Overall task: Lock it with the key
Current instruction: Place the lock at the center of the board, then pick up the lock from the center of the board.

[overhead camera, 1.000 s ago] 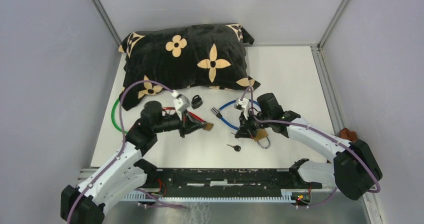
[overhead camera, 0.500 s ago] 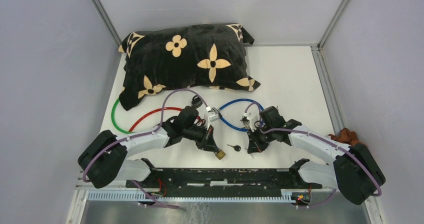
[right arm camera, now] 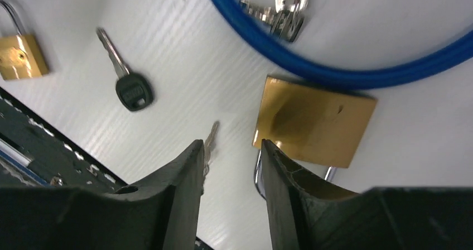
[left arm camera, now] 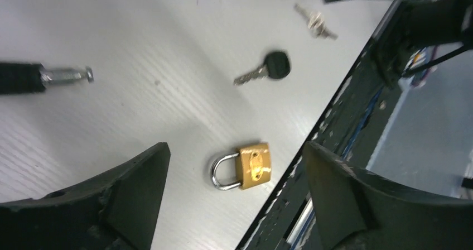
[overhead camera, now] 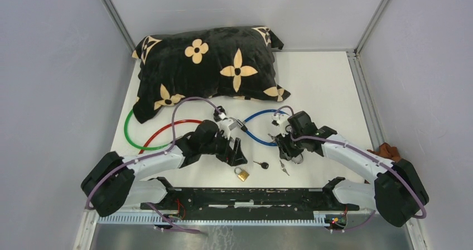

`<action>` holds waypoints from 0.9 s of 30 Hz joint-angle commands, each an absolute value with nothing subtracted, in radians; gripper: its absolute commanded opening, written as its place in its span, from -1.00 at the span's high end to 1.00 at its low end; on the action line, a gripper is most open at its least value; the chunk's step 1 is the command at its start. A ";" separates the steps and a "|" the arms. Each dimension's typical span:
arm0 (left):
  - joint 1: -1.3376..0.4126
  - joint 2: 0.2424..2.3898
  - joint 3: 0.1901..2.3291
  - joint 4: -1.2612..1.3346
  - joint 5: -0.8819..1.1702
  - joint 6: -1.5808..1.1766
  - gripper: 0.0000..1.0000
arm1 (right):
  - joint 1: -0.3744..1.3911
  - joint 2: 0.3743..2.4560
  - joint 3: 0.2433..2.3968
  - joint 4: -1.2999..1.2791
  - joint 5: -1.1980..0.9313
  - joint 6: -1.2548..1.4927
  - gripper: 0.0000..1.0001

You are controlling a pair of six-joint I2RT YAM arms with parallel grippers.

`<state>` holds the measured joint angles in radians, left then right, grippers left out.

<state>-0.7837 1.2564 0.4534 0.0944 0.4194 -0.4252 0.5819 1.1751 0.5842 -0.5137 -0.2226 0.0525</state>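
Observation:
A small brass padlock (overhead camera: 242,174) (left arm camera: 248,167) lies flat on the white table by its front edge, with the shackle seated in the body. My left gripper (overhead camera: 236,151) (left arm camera: 234,149) hangs open just above it, with nothing between the jaws. A black-headed key (overhead camera: 260,164) (left arm camera: 270,68) (right arm camera: 128,82) lies to the right of the padlock. A small silver key (overhead camera: 285,171) (right arm camera: 209,144) lies beside my right gripper (overhead camera: 288,149) (right arm camera: 231,144), whose jaws stand apart and empty. A larger brass padlock (right arm camera: 315,119) lies just beyond that gripper's right finger.
A blue cable (overhead camera: 254,119) (right arm camera: 334,74) loops past the larger padlock, with a bunch of keys (right arm camera: 281,13) beyond it. Red (overhead camera: 167,128) and green (overhead camera: 127,130) cables curve at the left. A black flowered pillow (overhead camera: 206,66) fills the back. The black rail (overhead camera: 251,197) borders the front edge.
My left gripper opened and let go of the small padlock, which now lies on the table. My right gripper opened and drew back a little; the silver key lies free.

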 commanded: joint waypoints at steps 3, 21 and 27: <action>-0.580 1.084 0.575 0.133 0.397 -0.426 -0.99 | 0.661 1.220 0.792 -0.365 -0.139 0.033 -0.05; 0.080 0.550 0.600 -0.108 0.163 -0.534 -0.99 | 0.962 2.147 1.649 -0.475 -0.039 -0.055 -0.36; 0.081 0.578 0.623 -0.125 0.152 -0.485 -0.99 | 0.962 2.200 1.651 -0.511 -0.006 -0.065 -0.10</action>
